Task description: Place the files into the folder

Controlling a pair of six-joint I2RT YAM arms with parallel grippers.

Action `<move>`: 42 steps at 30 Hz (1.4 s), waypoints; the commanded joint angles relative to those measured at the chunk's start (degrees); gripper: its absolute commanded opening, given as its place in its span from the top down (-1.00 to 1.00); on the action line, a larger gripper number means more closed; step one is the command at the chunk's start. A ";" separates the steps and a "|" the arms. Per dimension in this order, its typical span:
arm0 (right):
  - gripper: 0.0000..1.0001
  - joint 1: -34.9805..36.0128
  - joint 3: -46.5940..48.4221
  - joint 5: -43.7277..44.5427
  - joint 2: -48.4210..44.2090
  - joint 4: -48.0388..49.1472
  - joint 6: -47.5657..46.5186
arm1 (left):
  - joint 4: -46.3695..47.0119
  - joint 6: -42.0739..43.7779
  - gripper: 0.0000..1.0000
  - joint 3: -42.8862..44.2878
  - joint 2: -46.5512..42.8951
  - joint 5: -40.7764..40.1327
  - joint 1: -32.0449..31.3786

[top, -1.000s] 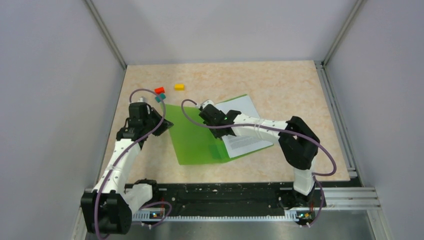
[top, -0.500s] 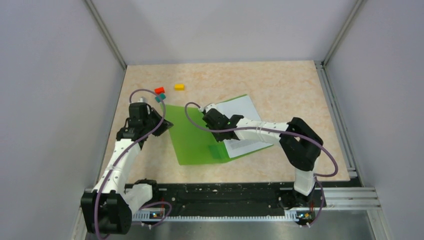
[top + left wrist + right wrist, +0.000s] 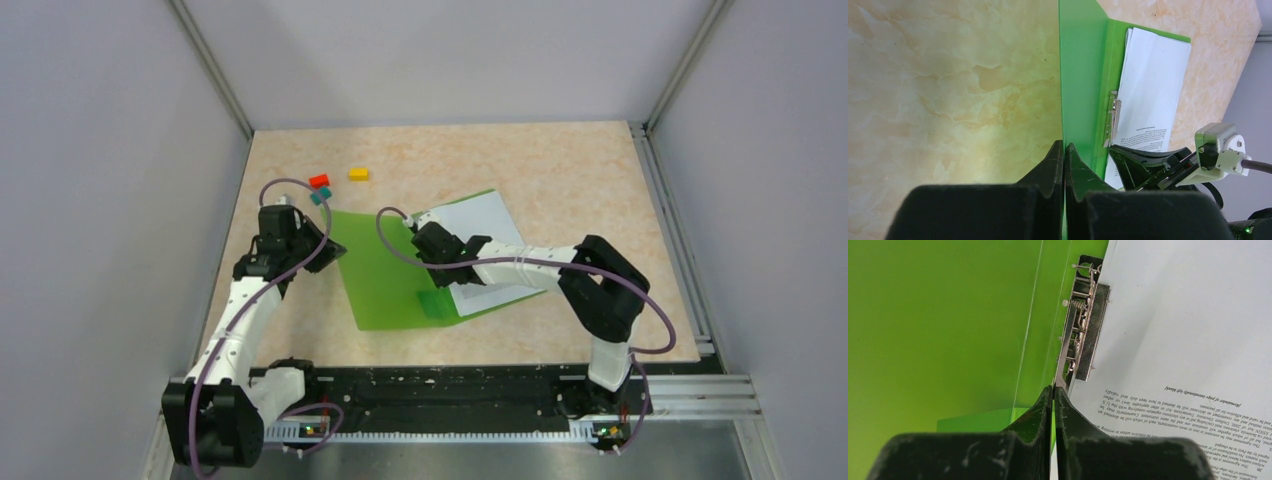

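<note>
The green folder (image 3: 380, 280) lies open on the table, its left cover held up off it by my left gripper. The files (image 3: 480, 220), white printed sheets, rest on its right half beside the metal clip (image 3: 1083, 330) on the spine. My left gripper (image 3: 318, 243) is shut on the outer edge of the folder's left cover (image 3: 1080, 75), with green showing between its jaws (image 3: 1064, 145). My right gripper (image 3: 447, 268) is shut, and its tips (image 3: 1053, 388) sit at the lower end of the clip's thin lever, between the cover (image 3: 948, 315) and the files (image 3: 1188, 330). In the left wrist view, the clip (image 3: 1114, 112) and files (image 3: 1153, 90) show beyond the cover.
A red block (image 3: 319, 181), a teal block (image 3: 320, 198) and a yellow block (image 3: 358, 173) lie on the table behind the folder, close to my left gripper. Grey walls enclose the table on three sides. A metal rail (image 3: 690, 290) runs along its right edge.
My right gripper has shifted a little to the right and nearer along the folder's spine, uncovering a darker green patch on the cover. The left gripper has stayed put.
</note>
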 commanded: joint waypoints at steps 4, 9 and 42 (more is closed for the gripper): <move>1.00 -1.92 -4.17 -0.49 2.45 -4.97 1.19 | 1.25 0.98 1.00 0.05 0.45 -0.71 -0.02; 1.00 -2.26 -5.23 -0.07 2.27 -4.82 1.44 | 1.16 0.94 1.00 0.02 0.70 -1.51 -0.02; 1.00 -4.97 -4.99 2.19 -1.33 -7.29 2.88 | -0.61 0.54 1.00 0.14 1.99 -5.45 0.05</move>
